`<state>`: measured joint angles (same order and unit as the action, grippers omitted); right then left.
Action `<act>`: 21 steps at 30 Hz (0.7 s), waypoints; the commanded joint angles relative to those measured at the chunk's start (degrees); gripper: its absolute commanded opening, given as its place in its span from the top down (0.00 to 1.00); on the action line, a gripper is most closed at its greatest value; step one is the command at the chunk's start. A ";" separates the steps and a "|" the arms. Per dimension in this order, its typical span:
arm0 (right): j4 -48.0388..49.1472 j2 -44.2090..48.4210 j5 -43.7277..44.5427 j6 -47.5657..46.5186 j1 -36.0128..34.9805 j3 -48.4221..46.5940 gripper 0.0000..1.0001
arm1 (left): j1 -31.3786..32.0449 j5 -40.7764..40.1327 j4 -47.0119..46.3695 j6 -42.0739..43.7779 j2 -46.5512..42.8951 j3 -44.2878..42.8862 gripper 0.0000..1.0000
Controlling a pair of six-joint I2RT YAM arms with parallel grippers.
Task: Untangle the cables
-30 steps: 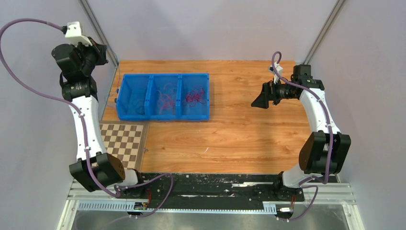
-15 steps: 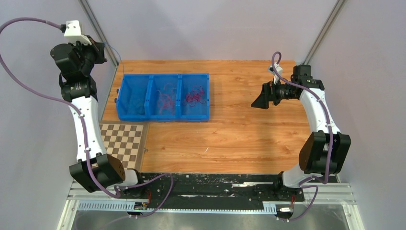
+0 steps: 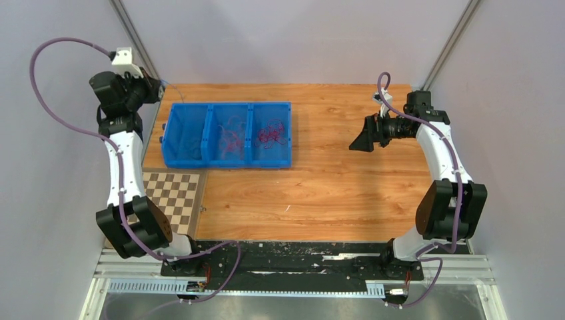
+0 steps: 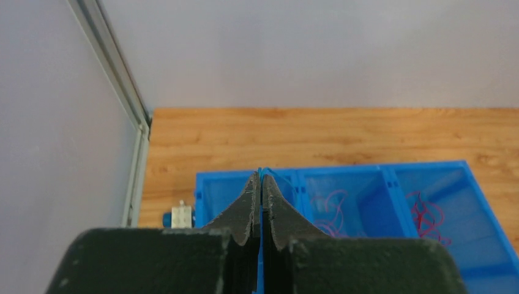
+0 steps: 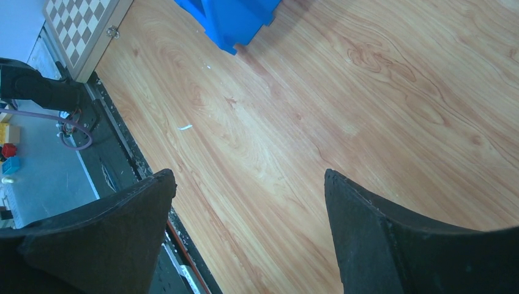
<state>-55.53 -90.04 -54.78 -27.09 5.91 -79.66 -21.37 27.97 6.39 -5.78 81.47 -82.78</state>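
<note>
- Left wrist view: left tool (image 4: pixel 261 184) clenched on a thin blue cable (image 4: pixel 264 171), raised over the left end of the bin (image 4: pixel 343 169).
- Red cables (image 3: pixel 272 132) lie tangled in the middle and right compartments.
- Right tool (image 5: pixel 248 174) hangs released over bare counter (image 3: pixel 333 193), well apart from the bin.
- Risk: a snagged strand could slip the pinch, or drag the unbraced bin.

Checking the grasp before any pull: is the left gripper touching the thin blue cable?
Touching. The left wrist view shows the left gripper shut, with the thin blue cable emerging from between its fingertips.
</note>
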 commanded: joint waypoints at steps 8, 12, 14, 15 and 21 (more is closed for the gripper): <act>0.28 -0.68 -1.43 0.31 -0.10 0.03 0.10 | -0.14 -3.60 5.06 9.08 5.88 8.89 1.00; 0.29 -1.10 -1.17 0.94 -0.11 -0.05 0.10 | 1.94 -10.33 11.47 16.39 13.39 5.11 1.00; 0.16 -1.17 -0.84 1.06 -0.14 -0.14 0.10 | 3.77 -15.01 12.82 18.27 16.55 3.77 1.00; 0.15 -1.08 -0.67 1.10 -0.11 -0.14 0.10 | 4.84 -17.41 13.16 18.62 18.36 2.96 1.00; 0.09 -0.63 0.33 1.65 -0.11 1.29 0.10 | 8.36 -21.65 12.62 21.31 24.46 0.85 1.00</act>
<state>-55.66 -91.37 -54.41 -25.98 5.91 -79.46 -14.90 10.94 18.98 11.27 104.31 -77.91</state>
